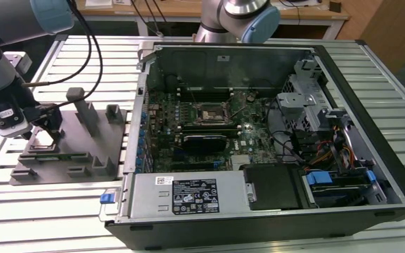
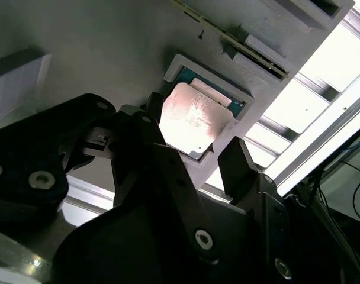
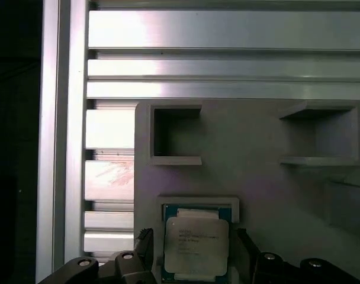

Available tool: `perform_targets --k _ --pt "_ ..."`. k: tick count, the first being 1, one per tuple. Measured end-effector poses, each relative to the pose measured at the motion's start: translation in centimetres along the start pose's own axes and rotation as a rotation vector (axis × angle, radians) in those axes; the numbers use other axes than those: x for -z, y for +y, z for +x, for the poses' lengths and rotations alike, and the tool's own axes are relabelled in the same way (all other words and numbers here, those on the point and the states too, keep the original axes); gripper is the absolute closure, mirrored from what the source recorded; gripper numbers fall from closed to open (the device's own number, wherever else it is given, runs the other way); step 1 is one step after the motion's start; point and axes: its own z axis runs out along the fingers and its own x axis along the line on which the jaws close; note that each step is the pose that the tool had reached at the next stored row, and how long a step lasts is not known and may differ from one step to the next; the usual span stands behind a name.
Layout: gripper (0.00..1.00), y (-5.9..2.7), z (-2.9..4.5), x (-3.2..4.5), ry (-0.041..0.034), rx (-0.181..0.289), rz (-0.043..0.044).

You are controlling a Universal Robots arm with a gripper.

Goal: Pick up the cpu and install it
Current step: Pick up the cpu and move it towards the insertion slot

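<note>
Black fingers (image 2: 242, 177) of the hand (image 3: 194, 238) stand parted on either side of the cpu (image 3: 196, 244), released and gripping nothing; the cpu lies flat in a square pocket of the grey holder (image 1: 72, 154) on the slatted tabletop (image 1: 55, 205); the open computer case (image 1: 259, 232) stands just beside the holder, towards the exterior view's right.

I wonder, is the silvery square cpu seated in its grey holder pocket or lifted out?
Seated: the silvery square cpu lies flat within the grey holder pocket's raised rim, in both wrist views.
</note>
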Motion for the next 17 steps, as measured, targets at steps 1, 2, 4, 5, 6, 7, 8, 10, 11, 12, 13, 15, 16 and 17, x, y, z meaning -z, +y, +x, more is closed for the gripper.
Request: perform_targets --k 1,2,4,5,6,7,8,10,11,12,13,15,16,17 --pt "0.35 0.00 0.00 -0.06 0.0000 0.000 0.0000" --pt "0.35 -0.01 0.00 -0.12 -0.0001 0.000 -0.0001" --pt "0.35 -0.01 -0.02 -0.25 -0.0002 0.000 -0.0001" --pt "0.35 -0.01 -0.02 -0.30 0.0000 0.000 0.0000" --pt "0.35 -0.01 -0.02 -0.36 0.0000 0.000 -0.0001" --pt "0.35 -0.02 -0.02 -0.40 0.0000 0.000 0.0000" --pt "0.35 -0.02 -0.03 -0.46 -0.0001 0.000 -0.0001" --pt "0.35 -0.02 -0.07 -0.58 -0.0001 0.000 0.0002" --pt "0.35 -0.02 -0.10 -0.62 0.0000 0.000 0.0007" --pt "0.35 -0.02 -0.12 -0.66 0.0001 0.000 0.0011" --pt "0.35 -0.03 -0.15 -0.69 0.0001 0.000 0.0012" --pt "0.35 -0.03 -0.17 -0.71 0.0000 0.000 0.0012" --pt "0.35 -0.03 -0.20 -0.72 -0.0002 0.000 0.0011" --pt "0.37 -0.03 -0.22 -0.72 -0.0002 0.000 0.0011"
